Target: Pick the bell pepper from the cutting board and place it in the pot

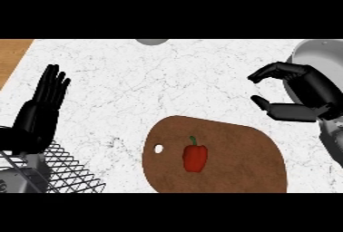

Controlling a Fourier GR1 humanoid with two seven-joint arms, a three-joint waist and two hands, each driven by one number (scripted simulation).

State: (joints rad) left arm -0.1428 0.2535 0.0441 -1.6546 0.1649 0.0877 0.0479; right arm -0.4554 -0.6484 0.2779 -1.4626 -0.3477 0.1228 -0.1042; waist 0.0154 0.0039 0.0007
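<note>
right hand (295,93) open, beside pot (320,54) | bell pepper (195,157) on cutting board (248,154)

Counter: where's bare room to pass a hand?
Bare marble runs between the left hand and right hand, above the cutting board. Crowded: wire rack lower left, pot upper right; bell pepper sits mid-board.

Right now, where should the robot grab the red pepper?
Probably around its fat red body, coming down from above. The bell pepper lies flat on the cutting board, stem pointing away, nothing beside it. The right hand, open and empty, is nearer.
</note>
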